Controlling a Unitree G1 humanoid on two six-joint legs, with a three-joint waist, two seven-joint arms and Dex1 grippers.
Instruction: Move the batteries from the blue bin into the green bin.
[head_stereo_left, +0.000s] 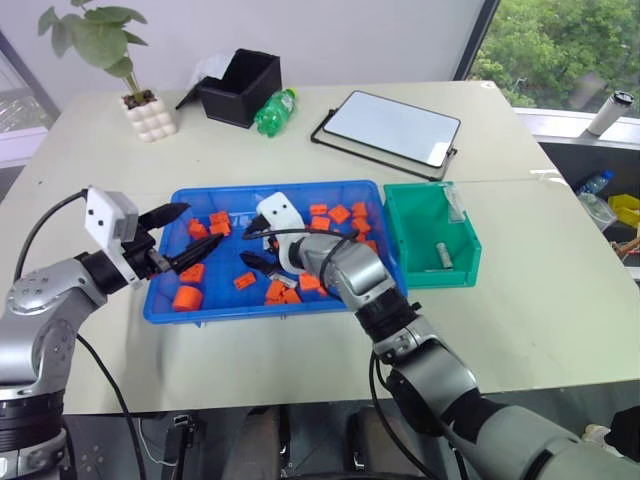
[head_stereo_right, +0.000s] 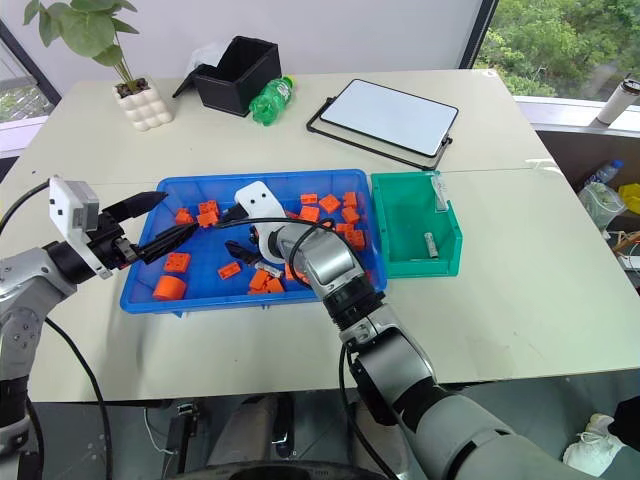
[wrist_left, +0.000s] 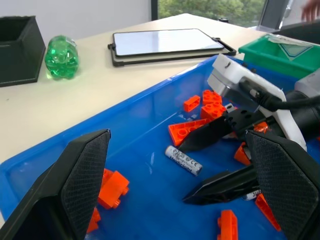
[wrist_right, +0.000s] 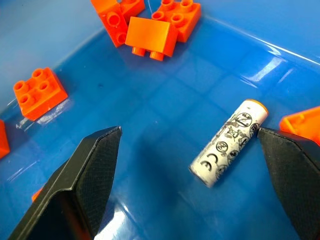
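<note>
The blue bin (head_stereo_left: 280, 187) lies in the middle of the table, with orange blocks (head_stereo_left: 186, 297) scattered in it. A white battery (wrist_right: 229, 142) lies flat on its floor. My right gripper (wrist_right: 189, 132) is low inside the bin, open, with that battery between its fingers and resting against one fingertip (wrist_right: 272, 142). The same battery (wrist_left: 183, 160) shows in the left wrist view, just off the right gripper's black fingers (wrist_left: 212, 135). My left gripper (head_stereo_left: 190, 232) hovers open over the bin's left end, holding nothing. The green bin (head_stereo_left: 405, 230) stands against the blue bin's right side, with one battery (head_stereo_left: 443, 255) in it.
At the back of the table stand a black open box (head_stereo_left: 240, 85), a green bottle (head_stereo_left: 275, 110) on its side, a framed white tablet (head_stereo_left: 390, 128) and a potted plant (head_stereo_left: 140, 105). Bare tabletop stretches right of the green bin.
</note>
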